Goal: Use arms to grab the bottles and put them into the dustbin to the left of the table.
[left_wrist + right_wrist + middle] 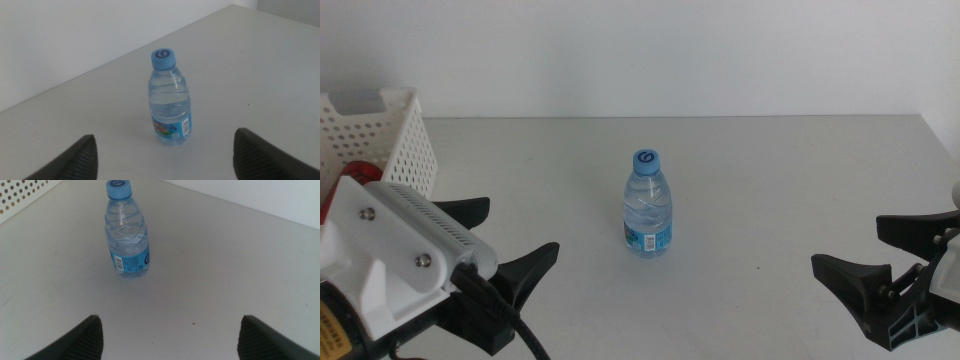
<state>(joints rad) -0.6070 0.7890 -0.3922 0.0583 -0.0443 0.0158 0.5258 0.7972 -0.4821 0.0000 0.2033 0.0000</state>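
A small water bottle with a blue cap stands upright in the middle of the table. It also shows in the left wrist view and the right wrist view. My left gripper is open at the near left, short of the bottle, jaws pointing toward it. At the near right, my right gripper is open too, farther from the bottle. The white perforated dustbin sits at the far left. A bit of something red shows inside it, mostly hidden behind my left gripper's housing.
A corner of the dustbin appears in the right wrist view beyond the bottle. The white wall runs along the table's far edge. The table's right edge slants down at the far right.
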